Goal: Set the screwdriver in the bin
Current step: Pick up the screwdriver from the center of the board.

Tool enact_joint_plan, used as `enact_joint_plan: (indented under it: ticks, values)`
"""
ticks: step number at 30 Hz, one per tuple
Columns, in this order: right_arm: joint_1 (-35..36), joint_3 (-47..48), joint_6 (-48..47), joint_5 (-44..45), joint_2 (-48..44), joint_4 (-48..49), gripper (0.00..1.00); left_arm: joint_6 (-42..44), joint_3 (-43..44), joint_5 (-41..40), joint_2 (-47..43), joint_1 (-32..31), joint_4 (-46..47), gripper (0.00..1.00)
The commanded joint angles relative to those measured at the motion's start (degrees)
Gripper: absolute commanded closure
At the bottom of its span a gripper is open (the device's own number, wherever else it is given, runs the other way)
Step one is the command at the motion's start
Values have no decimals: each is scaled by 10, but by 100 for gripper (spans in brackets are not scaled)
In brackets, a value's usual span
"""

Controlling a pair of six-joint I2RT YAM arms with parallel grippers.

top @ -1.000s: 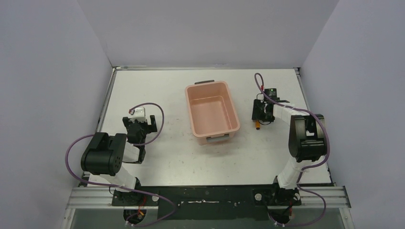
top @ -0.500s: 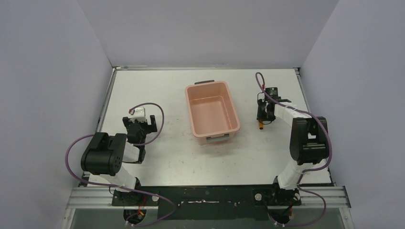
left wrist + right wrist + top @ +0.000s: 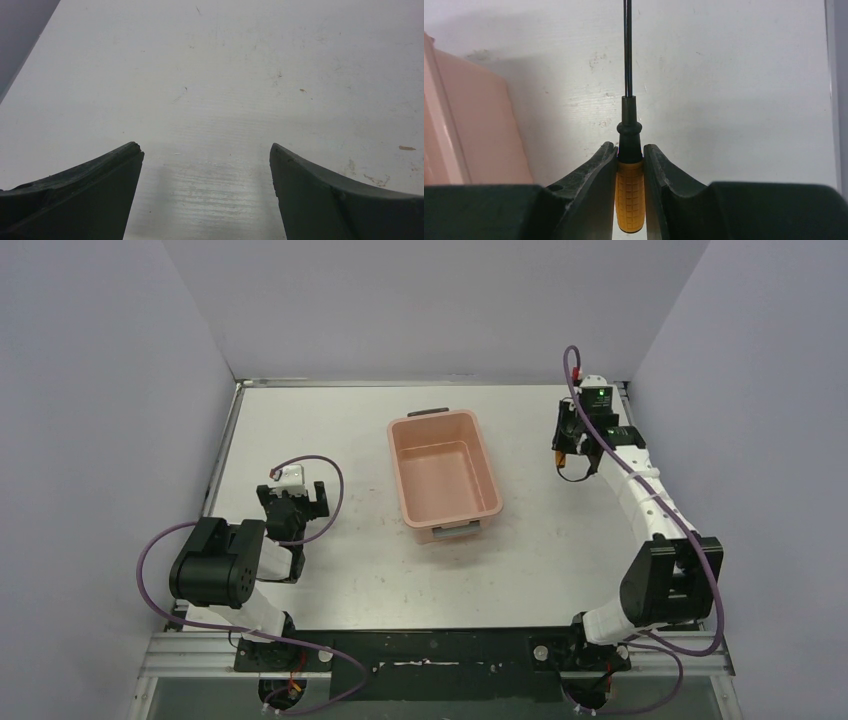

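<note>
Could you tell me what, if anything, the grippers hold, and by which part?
The right gripper grips the screwdriver by its orange handle; the left gripper holds nothing.

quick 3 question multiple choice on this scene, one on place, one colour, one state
1. Where is the screwdriver relative to the bin?
A inside it
B outside it, in the right tool
C underneath it

2. What colour is its handle?
A blue
B orange
C green

3. The left tool is:
A shut on a cable
B shut on the screwdriver
C open and empty

Answers:
1 B, the right wrist view shows it clamped by the handle, with the bin off to one side.
2 B, the ribbed grip there is orange.
3 C, only bare table shows in its gap.
</note>
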Motion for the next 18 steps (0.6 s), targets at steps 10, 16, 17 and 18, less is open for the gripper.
enact_joint_plan:
  ticks: [10, 16, 17, 18]
  values:
    - [10, 72, -5, 8, -66, -33, 92, -5, 13, -1, -2, -2, 32, 3]
    - [26, 81, -3, 9, -61, -44, 92, -5, 13, -2, -2, -1, 32, 3]
    - [32, 82, -2, 10, -58, -46, 92, -5, 13, -1, -2, -2, 32, 3]
    - [39, 83, 0, 12, -56, -47, 92, -5, 13, -1, -2, -1, 32, 3]
